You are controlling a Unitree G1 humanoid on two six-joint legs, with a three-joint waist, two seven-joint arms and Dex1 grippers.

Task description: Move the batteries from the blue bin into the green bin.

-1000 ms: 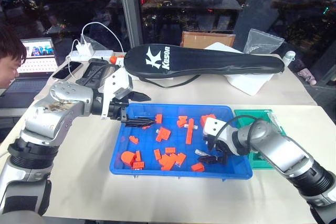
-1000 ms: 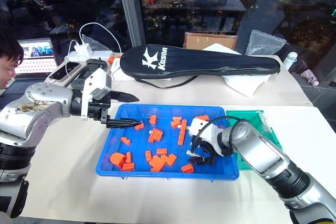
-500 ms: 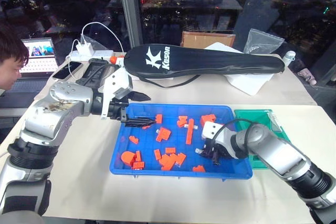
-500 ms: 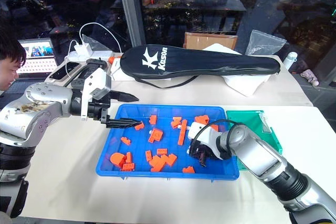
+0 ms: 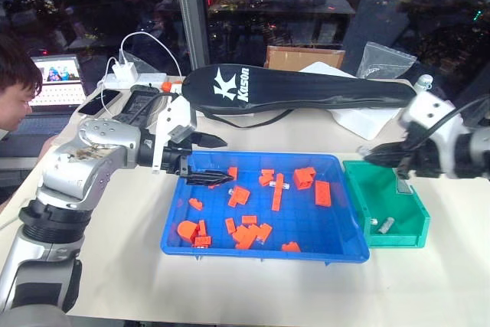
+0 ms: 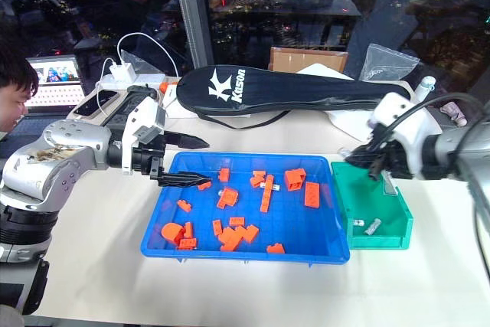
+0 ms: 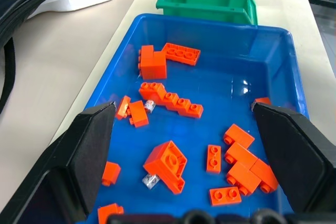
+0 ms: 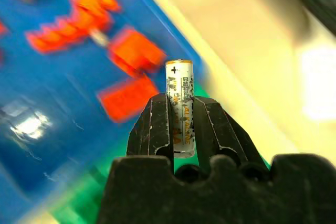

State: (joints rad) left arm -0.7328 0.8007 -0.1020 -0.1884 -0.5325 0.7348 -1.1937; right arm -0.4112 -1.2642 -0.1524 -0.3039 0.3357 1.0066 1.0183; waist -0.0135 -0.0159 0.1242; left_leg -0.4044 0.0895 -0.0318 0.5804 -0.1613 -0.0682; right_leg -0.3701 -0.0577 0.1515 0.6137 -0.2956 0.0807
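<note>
Battery (image 8: 179, 108): clamped upright between the right gripper (image 8: 178, 124) fingers, above the green bin's (image 5: 406, 229) far end.
Handling: likely light, rigid, smooth and prone to roll; a mid-body pinch suits it.
Other batteries: two in the green bin (image 5: 386, 225); more among orange bricks (image 7: 167, 163) in the blue bin (image 5: 253, 254).
Left gripper (image 5: 208, 160): jaws apart over the blue bin's corner.
Surface: pale table (image 5: 230, 289), dark windows behind.
</note>
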